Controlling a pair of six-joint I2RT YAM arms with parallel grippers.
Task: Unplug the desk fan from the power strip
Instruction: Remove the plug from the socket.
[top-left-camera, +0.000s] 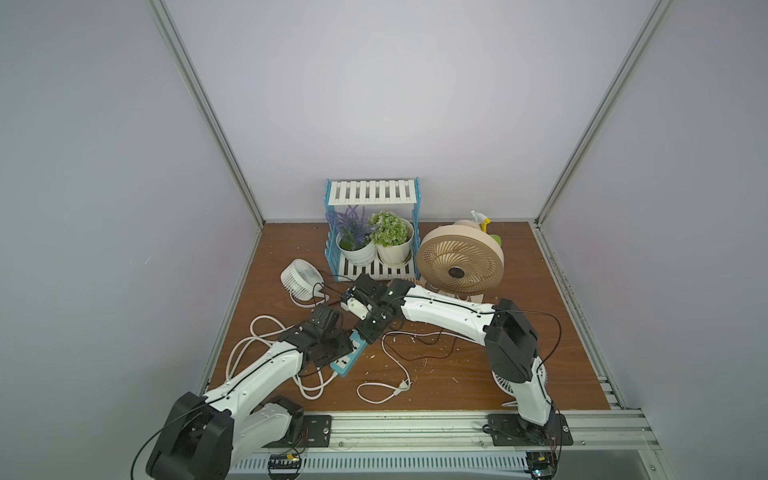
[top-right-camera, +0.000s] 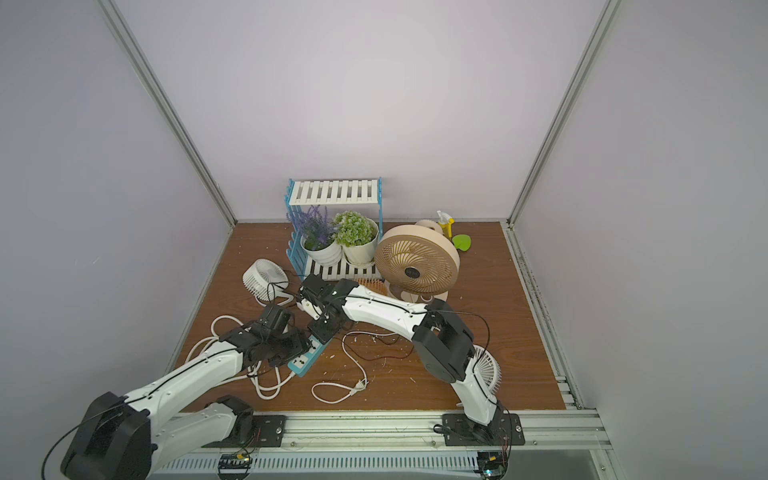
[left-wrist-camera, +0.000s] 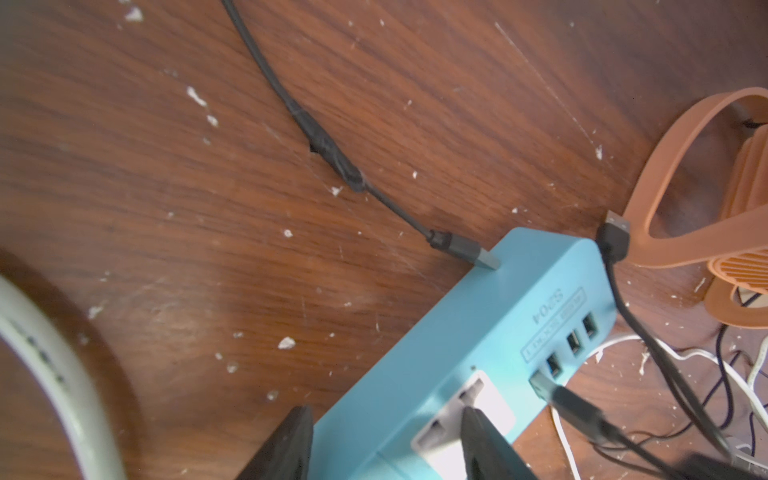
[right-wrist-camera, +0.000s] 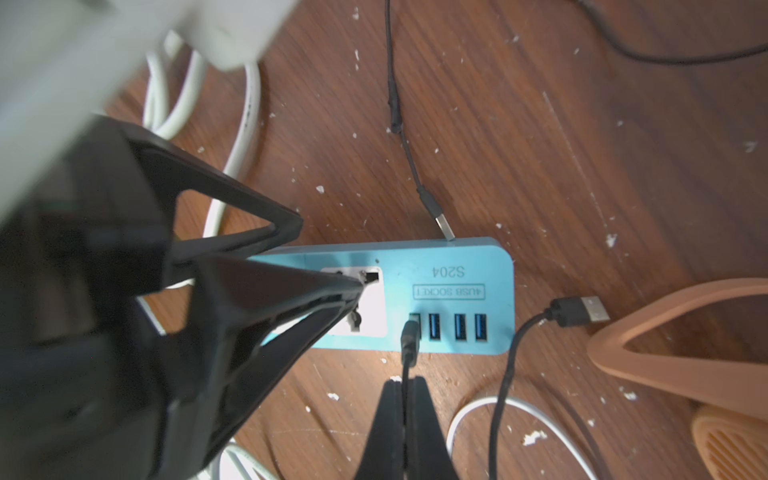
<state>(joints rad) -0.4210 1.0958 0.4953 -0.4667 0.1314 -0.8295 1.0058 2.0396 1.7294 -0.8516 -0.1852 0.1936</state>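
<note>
The teal power strip (top-left-camera: 348, 357) (top-right-camera: 305, 361) (right-wrist-camera: 415, 257) lies on the wooden table. A black USB plug (right-wrist-camera: 411, 332) (left-wrist-camera: 544, 384) sits in its first USB port. My right gripper (right-wrist-camera: 402, 380) is shut on that plug's thin black cable just behind the plug. My left gripper (left-wrist-camera: 384, 411) (right-wrist-camera: 328, 257) stands part open over the strip, one finger (right-wrist-camera: 353, 289) on a white socket face and the other at the strip's far edge. Several fans stand around. I cannot trace which is the desk fan on this cable.
Two loose black USB plugs (right-wrist-camera: 444, 224) (right-wrist-camera: 582, 311) lie beside the strip. An orange fan stand (left-wrist-camera: 681, 174) is close by. Behind are a small white fan (top-left-camera: 301, 276), a beige fan (top-left-camera: 459, 259) and a shelf with two potted plants (top-left-camera: 372, 195). White cords (top-left-camera: 249, 340) (top-left-camera: 399, 386) loop in front.
</note>
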